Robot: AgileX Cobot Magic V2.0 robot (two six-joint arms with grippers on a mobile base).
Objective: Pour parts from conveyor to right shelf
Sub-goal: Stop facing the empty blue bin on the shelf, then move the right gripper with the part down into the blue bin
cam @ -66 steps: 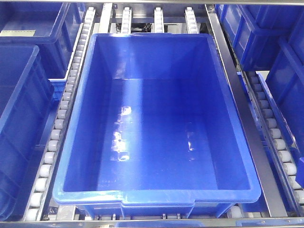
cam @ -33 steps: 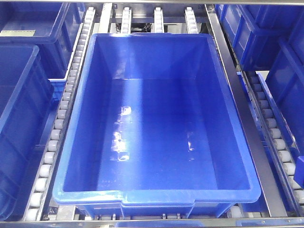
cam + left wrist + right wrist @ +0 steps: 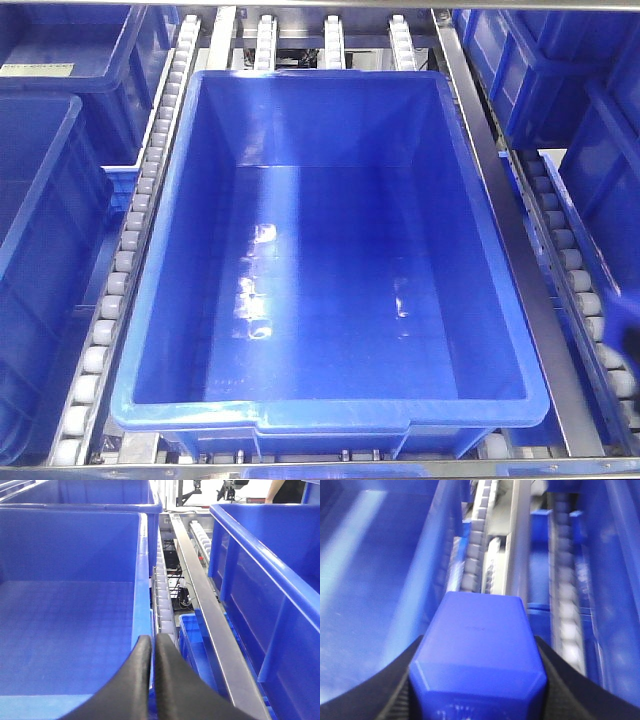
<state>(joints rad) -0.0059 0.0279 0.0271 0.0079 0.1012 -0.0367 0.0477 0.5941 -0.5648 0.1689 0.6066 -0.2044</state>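
Right gripper (image 3: 477, 690): its two dark fingers are clamped on the bright-blue block (image 3: 477, 657), one finger on each flank.
Block: fills the lower middle of the right wrist view, held above the gap between two tubs; its broad flat face looks up at the camera and its length runs away from the wrist, along the track. No stud can be made out here.
Below the block: a white roller track (image 3: 475, 555) and a steel rail (image 3: 520, 545), blurred.
Left gripper (image 3: 152, 647): black fingers pressed together, nothing between them, poised over the rim of a blue tub (image 3: 70, 625).
Right shelf: large empty tub (image 3: 330, 260) sits square on the rollers (image 3: 135, 250), with more tubs on both sides.
Front view, right edge: a dark-blue blur (image 3: 628, 320), too smeared to identify.
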